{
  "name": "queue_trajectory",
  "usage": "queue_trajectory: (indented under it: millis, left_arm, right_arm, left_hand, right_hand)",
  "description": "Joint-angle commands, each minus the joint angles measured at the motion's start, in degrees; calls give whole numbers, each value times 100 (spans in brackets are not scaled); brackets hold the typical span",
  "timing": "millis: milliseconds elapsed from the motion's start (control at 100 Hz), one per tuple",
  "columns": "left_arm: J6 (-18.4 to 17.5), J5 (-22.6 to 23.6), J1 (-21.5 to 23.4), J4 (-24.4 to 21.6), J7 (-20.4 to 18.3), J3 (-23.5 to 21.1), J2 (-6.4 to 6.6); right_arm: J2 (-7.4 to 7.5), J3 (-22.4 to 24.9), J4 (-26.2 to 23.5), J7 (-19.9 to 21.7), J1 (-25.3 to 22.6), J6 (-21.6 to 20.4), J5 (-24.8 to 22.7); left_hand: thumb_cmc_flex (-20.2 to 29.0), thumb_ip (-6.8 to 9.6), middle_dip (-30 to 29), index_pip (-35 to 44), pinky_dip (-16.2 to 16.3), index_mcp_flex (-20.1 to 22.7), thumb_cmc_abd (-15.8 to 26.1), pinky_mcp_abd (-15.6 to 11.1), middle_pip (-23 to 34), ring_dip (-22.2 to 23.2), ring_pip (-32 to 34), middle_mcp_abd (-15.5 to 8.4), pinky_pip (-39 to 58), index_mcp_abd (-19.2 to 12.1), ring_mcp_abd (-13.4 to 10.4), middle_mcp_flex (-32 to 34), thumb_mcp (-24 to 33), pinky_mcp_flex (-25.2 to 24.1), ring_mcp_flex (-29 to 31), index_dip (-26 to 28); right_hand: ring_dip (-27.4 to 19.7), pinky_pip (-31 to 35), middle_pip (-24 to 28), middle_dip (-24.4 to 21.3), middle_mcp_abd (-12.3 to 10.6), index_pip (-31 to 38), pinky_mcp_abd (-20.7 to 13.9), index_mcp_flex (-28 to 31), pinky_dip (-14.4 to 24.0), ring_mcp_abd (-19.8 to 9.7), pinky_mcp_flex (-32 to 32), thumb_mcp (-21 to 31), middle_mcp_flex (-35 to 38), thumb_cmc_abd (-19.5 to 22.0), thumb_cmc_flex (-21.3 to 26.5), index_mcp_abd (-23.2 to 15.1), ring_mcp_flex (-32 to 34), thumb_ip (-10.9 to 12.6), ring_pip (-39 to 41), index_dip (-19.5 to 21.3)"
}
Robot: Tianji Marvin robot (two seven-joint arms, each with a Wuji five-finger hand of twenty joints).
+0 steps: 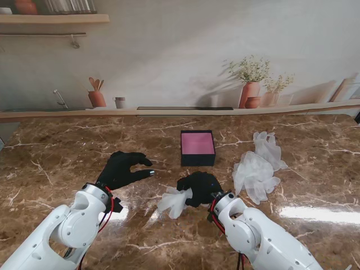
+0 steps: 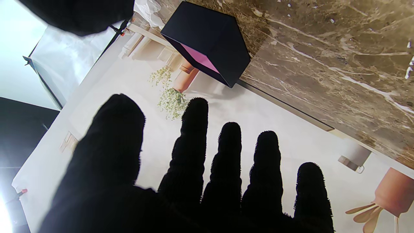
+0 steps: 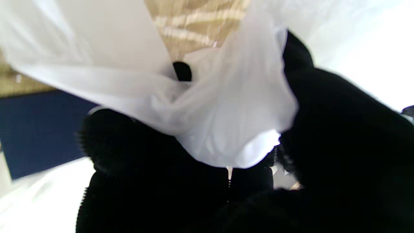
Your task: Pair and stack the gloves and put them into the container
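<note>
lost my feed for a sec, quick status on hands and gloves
Right hand shut on a white glove. Left hand open, holding nothing. Remaining gloves piled right of the container, which shows nothing inside. Nothing blocking the path.

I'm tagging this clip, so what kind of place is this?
Probably a staged kitchen set, not a real one: a marble-look counter before a printed backdrop of shelves and potted plants. The left wrist view shows the backdrop's edge and a studio light.
</note>
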Motion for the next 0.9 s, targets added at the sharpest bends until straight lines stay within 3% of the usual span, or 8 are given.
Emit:
queue_trajectory:
  millis: [0,220,440,690,720,890]
  left_arm:
    - [7,-6,3,23,1,42,-8]
    - [-6,-26,-32,47,8,88,-11]
    - [36,-45,-85,63,-35,126,-7]
    - [53,-19,-68,44,-36,71,-5]
    - [58,-14,-59,41,-38,59,-4]
    - [84,-16,-12,29,-88,-8,6]
  right_arm:
    - [-33,119,-100,-46,161,133,-51]
    - [-98,270,-68,-230,728,844,-270]
    - [-47,80,404,51,1590,1117,-574]
    - [71,-834,1301,281,2743,1358,-1245]
    - [78,-971,1412,296,2873,1357,-1282]
    - [44,-1774,2086,288,3544,1428,-1261]
  left_hand:
    - [218,130,-31,-22,56,103,230,-30,-157,-70,-186,-67,-214,-173,-158,56,-225,-120,97,82]
    - [223,136,-34,-58,115,72,233,-39,-166,-74,-193,-56,-254,-154,-157,44,-256,-116,93,67]
    - [231,139,-35,-48,164,79,229,-37,-171,-78,-204,-65,-285,-143,-170,27,-285,-114,69,78]
    - [232,142,-35,-46,189,73,224,-34,-169,-81,-209,-67,-341,-163,-166,19,-321,-113,55,85]
    - [230,142,-34,-45,193,75,230,-34,-167,-81,-209,-65,-346,-155,-174,22,-325,-112,57,86]
    - [243,146,-37,-15,201,130,237,-24,-175,-86,-219,-52,-396,-127,-146,9,-345,-123,29,101]
  right_hand:
    - [34,324,-28,128,20,224,-361,149,37,59,159,169,171,29,181,-141,269,55,141,-40]
    - [63,355,-45,168,29,199,-416,120,44,49,173,153,165,127,146,-86,268,68,186,-144]
    - [75,318,-14,280,9,233,-447,81,27,13,162,157,97,249,66,-114,268,80,182,-194]
    - [84,273,6,379,-44,152,-489,116,23,-26,150,190,34,315,32,-146,264,90,128,-407]
    - [122,262,-12,404,-46,263,-503,119,50,-29,151,205,37,329,27,-166,267,85,112,-661]
    - [259,327,138,627,-70,253,-510,251,131,-103,161,271,-59,410,-27,-136,273,108,304,-969]
